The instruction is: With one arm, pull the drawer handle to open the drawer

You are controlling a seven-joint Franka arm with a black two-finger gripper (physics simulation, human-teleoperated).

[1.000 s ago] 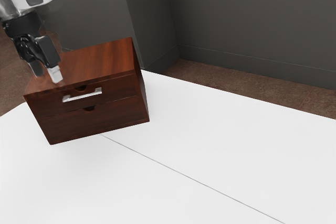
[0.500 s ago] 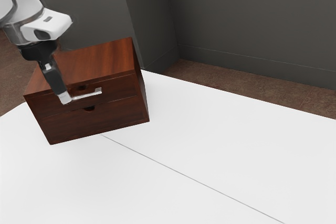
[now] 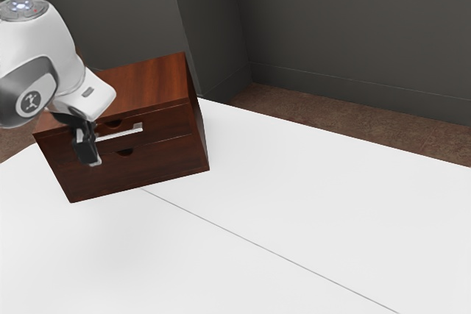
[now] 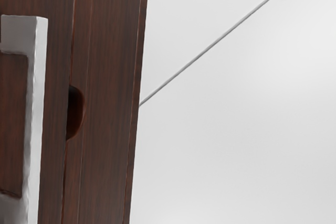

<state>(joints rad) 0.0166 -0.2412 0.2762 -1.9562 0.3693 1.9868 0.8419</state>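
Note:
A dark wooden cabinet (image 3: 151, 82) with two drawers stands on the white table (image 3: 309, 196) at the exterior view's left. The upper drawer (image 3: 168, 118) carries a silver bar handle (image 3: 121, 133) and sits flush with the cabinet front. My black gripper (image 3: 87, 149) hangs in front of the handle's end toward the exterior view's left, covering that end. In the wrist view the handle (image 4: 34, 114) shows as a white bar close under my hand, beside a dark notch (image 4: 75, 111) in the wooden front (image 4: 105, 103).
A thin seam (image 3: 257, 245) runs across the table in front of the cabinet. Behind the table are brown floor (image 3: 353, 119) and dark grey walls (image 3: 353, 20). The arm's white wrist (image 3: 33, 64) bulks above the cabinet's corner at the exterior view's left.
My hand has come down from above the cabinet's top to the front of the handle's end at the exterior view's left. The arm has swung in. The drawer has not moved.

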